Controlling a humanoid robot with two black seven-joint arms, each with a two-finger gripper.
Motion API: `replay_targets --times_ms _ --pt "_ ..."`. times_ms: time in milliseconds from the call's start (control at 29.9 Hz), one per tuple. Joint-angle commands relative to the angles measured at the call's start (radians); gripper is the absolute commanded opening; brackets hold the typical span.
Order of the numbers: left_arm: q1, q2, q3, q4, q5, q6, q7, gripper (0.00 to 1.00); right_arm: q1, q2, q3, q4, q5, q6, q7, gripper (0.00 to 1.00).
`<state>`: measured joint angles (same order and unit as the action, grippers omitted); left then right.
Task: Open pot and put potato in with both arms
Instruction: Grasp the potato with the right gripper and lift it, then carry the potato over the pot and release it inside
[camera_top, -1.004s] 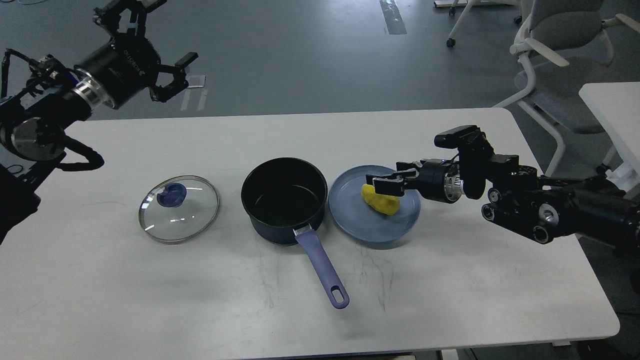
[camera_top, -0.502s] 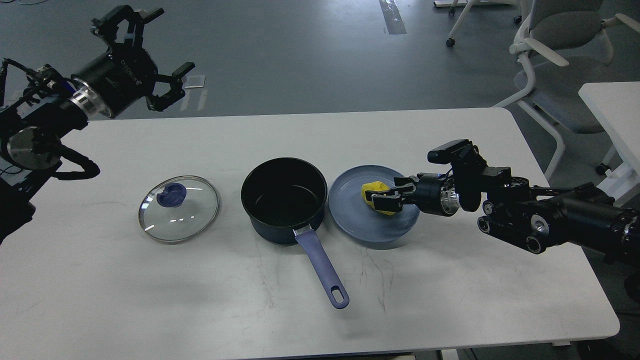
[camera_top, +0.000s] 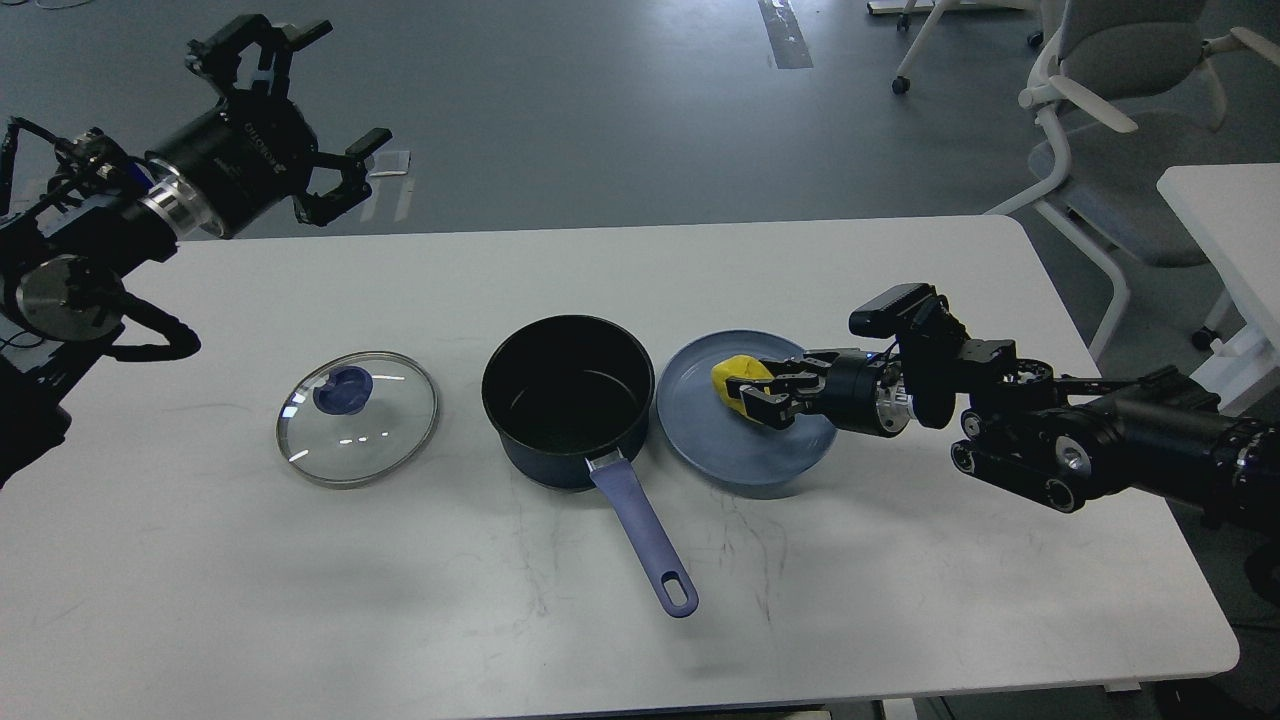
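The dark pot (camera_top: 567, 400) with a purple handle stands open at the table's middle. Its glass lid (camera_top: 357, 417) with a blue knob lies flat on the table to the pot's left. A yellow potato (camera_top: 735, 380) lies on the blue plate (camera_top: 720, 455) right of the pot. My right gripper (camera_top: 762, 395) reaches in from the right and its fingers are closed around the potato, low over the plate. My left gripper (camera_top: 290, 120) is open and empty, raised high beyond the table's back left edge.
The white table (camera_top: 600, 600) has free surface in front and at the back. An office chair (camera_top: 1110, 110) and another white table (camera_top: 1225, 220) stand at the far right, off the work table.
My right gripper came down onto the plate and closed on the potato, shifting it slightly left. My left arm moved a little and stays raised.
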<state>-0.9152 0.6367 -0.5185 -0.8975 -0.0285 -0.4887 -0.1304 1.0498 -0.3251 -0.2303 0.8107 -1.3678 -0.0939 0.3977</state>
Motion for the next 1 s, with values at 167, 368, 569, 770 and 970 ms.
replay_targets --times_ms 167,368,569,770,970 --pt "-0.001 -0.003 -0.002 0.000 0.001 0.000 0.000 0.98 0.167 0.012 0.011 0.004 0.019 -0.081 0.000 0.31" --pt "-0.001 -0.005 -0.002 0.000 0.002 0.000 0.000 0.98 0.184 0.144 0.012 -0.008 0.032 -0.089 0.001 0.31" --pt "0.001 -0.002 -0.005 0.000 0.001 0.000 -0.002 0.98 0.113 0.323 0.006 -0.083 0.038 -0.138 0.006 0.34" --pt "-0.001 0.001 -0.008 0.000 0.001 0.000 -0.006 0.98 0.122 0.325 0.006 -0.091 0.038 -0.129 0.004 0.65" --pt "-0.001 0.001 -0.008 0.000 0.001 0.000 -0.012 0.98 0.112 0.325 0.009 -0.088 0.052 -0.125 -0.011 1.00"
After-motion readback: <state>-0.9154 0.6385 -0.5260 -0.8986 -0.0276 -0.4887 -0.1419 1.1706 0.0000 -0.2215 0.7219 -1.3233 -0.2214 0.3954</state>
